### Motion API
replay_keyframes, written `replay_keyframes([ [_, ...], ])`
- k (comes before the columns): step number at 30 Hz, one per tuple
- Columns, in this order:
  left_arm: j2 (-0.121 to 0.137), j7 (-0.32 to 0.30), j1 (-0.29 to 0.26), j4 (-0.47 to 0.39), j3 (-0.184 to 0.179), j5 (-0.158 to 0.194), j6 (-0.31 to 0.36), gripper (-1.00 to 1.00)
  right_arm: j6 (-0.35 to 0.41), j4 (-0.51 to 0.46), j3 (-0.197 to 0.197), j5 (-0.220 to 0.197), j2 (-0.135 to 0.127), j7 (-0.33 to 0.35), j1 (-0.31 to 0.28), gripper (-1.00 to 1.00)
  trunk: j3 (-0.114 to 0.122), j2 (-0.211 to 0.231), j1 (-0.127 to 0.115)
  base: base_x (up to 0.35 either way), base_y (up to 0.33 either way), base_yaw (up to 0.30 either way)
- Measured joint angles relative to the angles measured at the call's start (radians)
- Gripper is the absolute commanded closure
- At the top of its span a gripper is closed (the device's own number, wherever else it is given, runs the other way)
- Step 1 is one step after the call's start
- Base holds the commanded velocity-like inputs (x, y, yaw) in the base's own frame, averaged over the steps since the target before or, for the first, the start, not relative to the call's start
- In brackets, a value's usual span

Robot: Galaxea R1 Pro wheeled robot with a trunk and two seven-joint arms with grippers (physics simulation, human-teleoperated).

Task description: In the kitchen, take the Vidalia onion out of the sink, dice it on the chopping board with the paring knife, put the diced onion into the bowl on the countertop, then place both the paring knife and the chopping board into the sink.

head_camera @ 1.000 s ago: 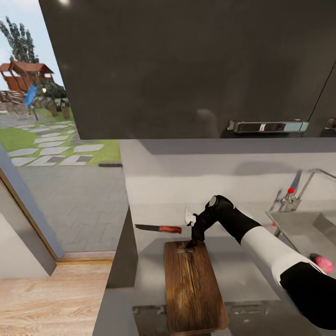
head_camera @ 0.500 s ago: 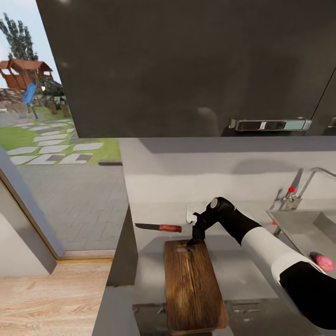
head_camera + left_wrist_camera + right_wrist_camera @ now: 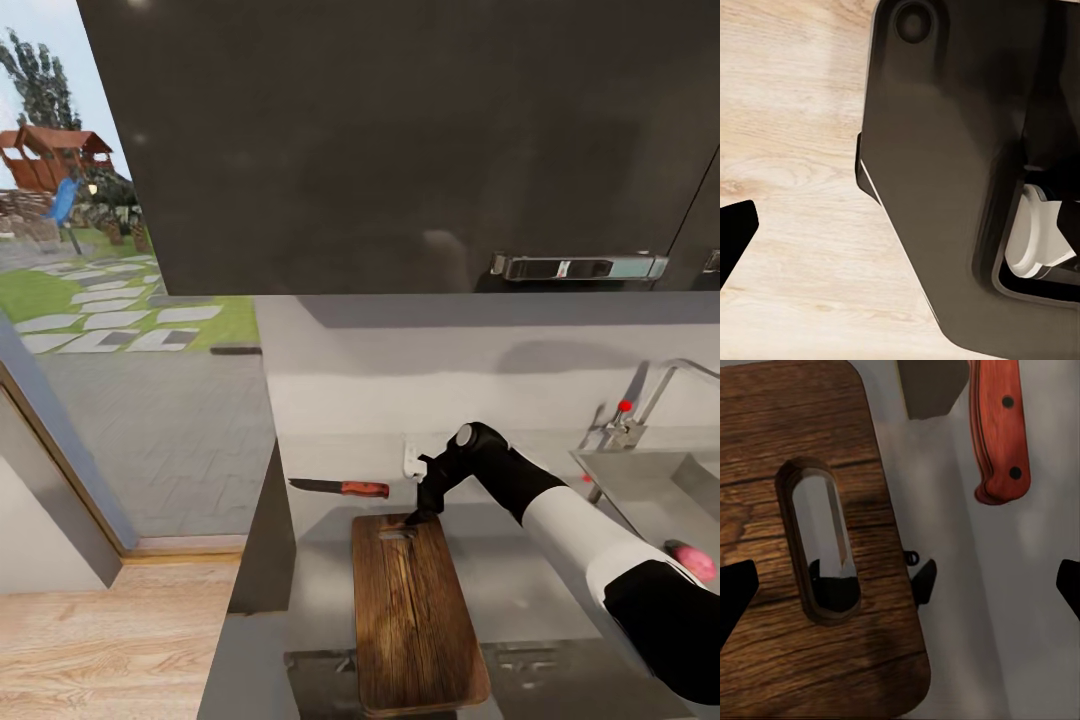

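Right jaws apart above chopping board (image 3: 810,555)

I see the chopping board (image 3: 810,547), handle slot (image 3: 821,540) facing me | paring knife (image 3: 999,431) just beside the board's end, apart, red riveted handle showing | my right gripper (image 3: 900,585) spread wide, fingertips (image 3: 735,592) either side, over the board's edge | grey countertop (image 3: 945,645) beneath.

My head camera looked forward and down across the countertop (image 3: 520,590). My right wrist camera stared straight down, close over the chopping board (image 3: 810,547) and paring knife (image 3: 999,427), both shared with the head view. My left wrist camera faced the wooden floor (image 3: 795,150).
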Motion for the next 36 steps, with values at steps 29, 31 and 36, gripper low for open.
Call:
replay_keyframes([
  [29,0.0,0.0,0.0,0.0,0.0,0.0,0.0,-1.0,0.001,-0.014,-0.02,-0.009,-0.009,0.041,0.0,-1.0,0.0,0.0,0.0,0.0,0.0,0.0],
  [31,0.0,0.0,0.0,0.0,0.0,0.0,0.0,-1.0,0.001,-0.014,-0.02,-0.009,-0.007,0.027,0.0,-1.0,0.0,0.0,0.0,0.0,0.0,0.0],
  [36,0.0,0.0,0.0,0.0,0.0,0.0,0.0,-1.0,-0.001,-0.013,-0.018,-0.009,-0.003,-0.009,0.0,-1.0,0.0,0.0,0.0,0.0,0.0,0.0],
])
